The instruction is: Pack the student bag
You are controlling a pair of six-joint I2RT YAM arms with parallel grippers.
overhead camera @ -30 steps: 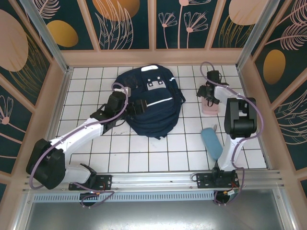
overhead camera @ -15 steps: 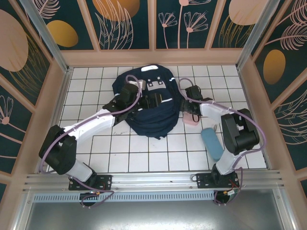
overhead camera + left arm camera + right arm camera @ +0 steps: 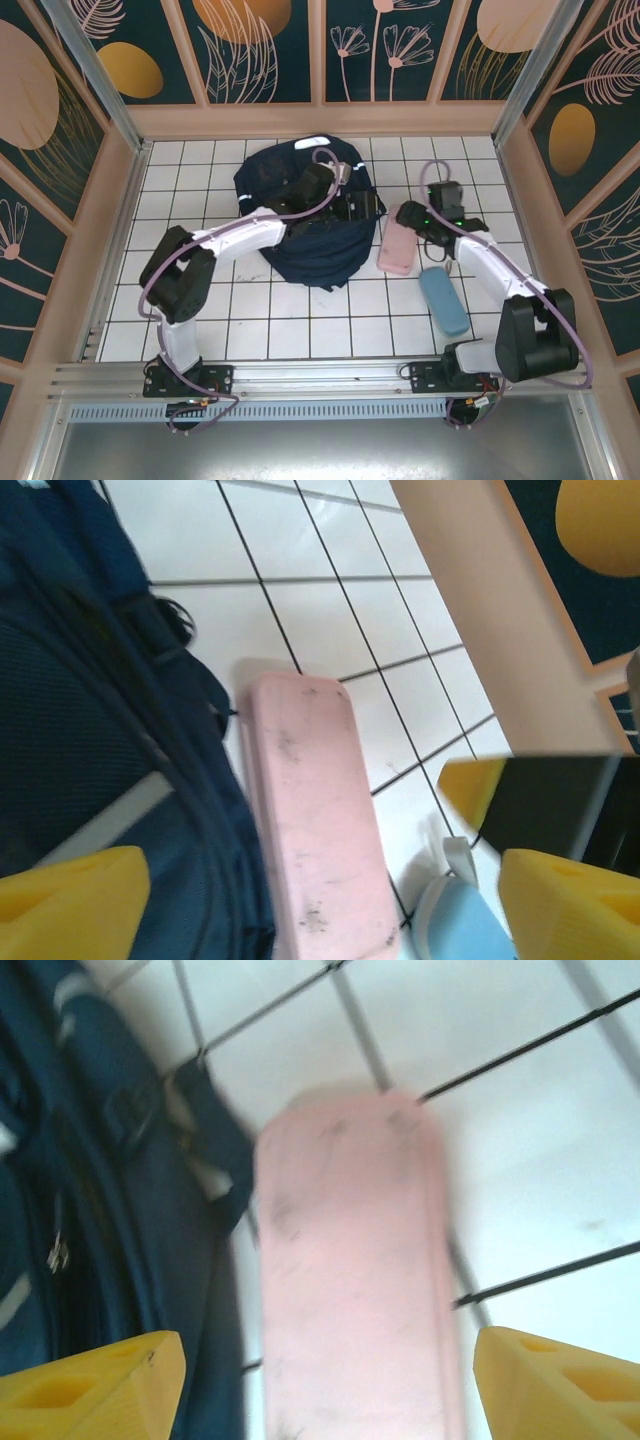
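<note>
Underneath everything, the white tiled table [image 3: 250,310] carries all the things. On it the dark navy bag [image 3: 320,255] lies flat, well away from the arm bases and a little left of centre. The left arm reaches across the bag's top, so the left claw [image 3: 325,900] hangs just short of the bag's right edge. In that claw's own camera the bag covers the ground under and beside its left jaw, with a pale stripe showing. Its yellow jaws stand wide apart and clasp nothing.

The right claw [image 3: 330,1385] hovers close by, to the right of the left claw, above the far end of a pink case [image 3: 397,250]. Its jaws are also spread, wider than the case, and do not pinch it. The pink case lies flat on the table below both claws, lengthwise between their jaws. Its left side seems to touch the bag's edge. A blue case [image 3: 443,300] of much the same size lies on the tiles nearer the arm bases than the right claw. It is just beside the near end of the pink case and clear of the bag.
</note>
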